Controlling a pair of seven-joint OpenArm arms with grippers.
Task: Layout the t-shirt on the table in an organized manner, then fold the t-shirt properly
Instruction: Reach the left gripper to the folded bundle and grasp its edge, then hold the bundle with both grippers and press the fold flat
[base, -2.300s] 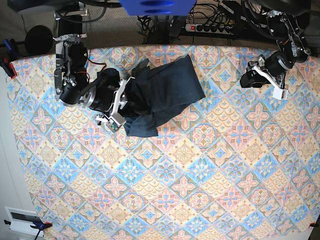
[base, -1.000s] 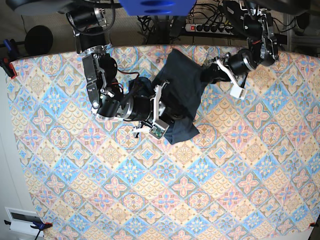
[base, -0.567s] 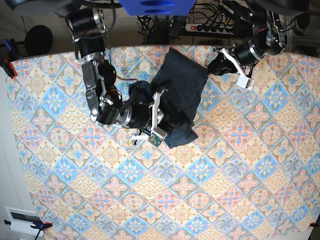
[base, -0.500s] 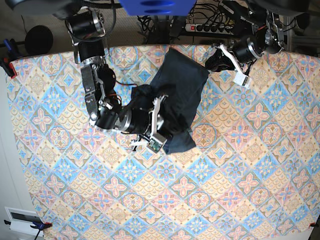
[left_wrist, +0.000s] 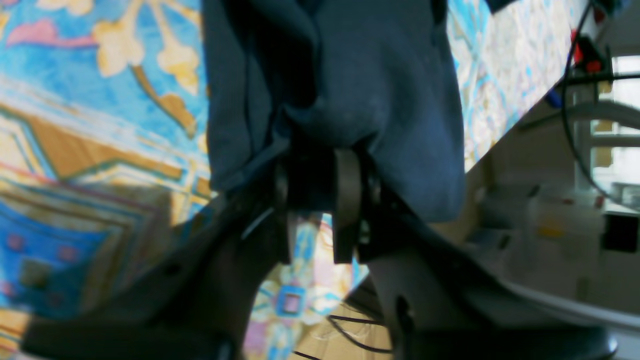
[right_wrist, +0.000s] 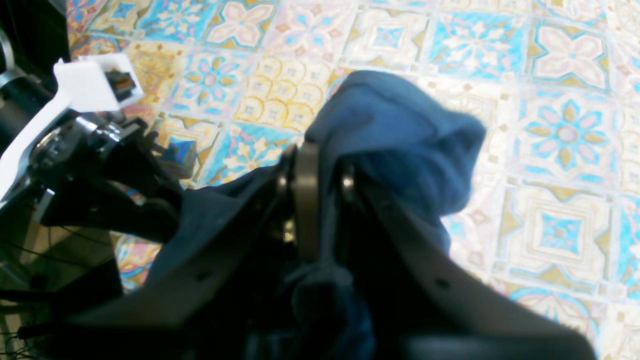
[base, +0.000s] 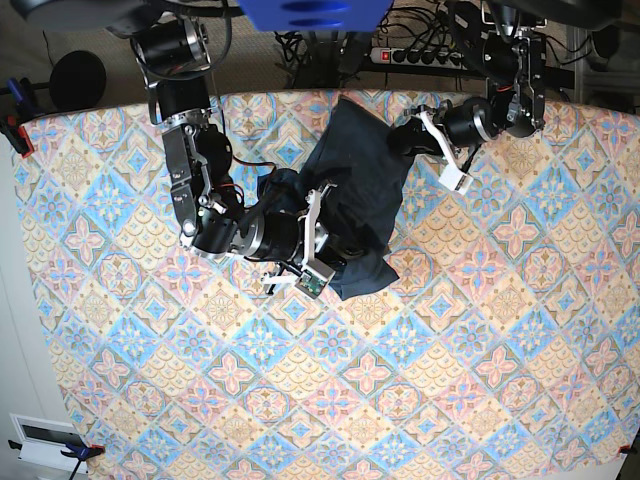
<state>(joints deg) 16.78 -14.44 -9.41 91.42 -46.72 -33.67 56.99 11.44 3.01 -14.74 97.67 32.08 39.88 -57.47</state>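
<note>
Plain dark navy soft cloth t-shirt (base: 355, 195) bunched on the tile-patterned blue, pink and cream table (base: 450, 350), between both tools: left gripper (base: 408, 135) closing on its side edge, right gripper (base: 340, 245) pinching its near end; spreading likely means drawing these apart along that axis
</note>
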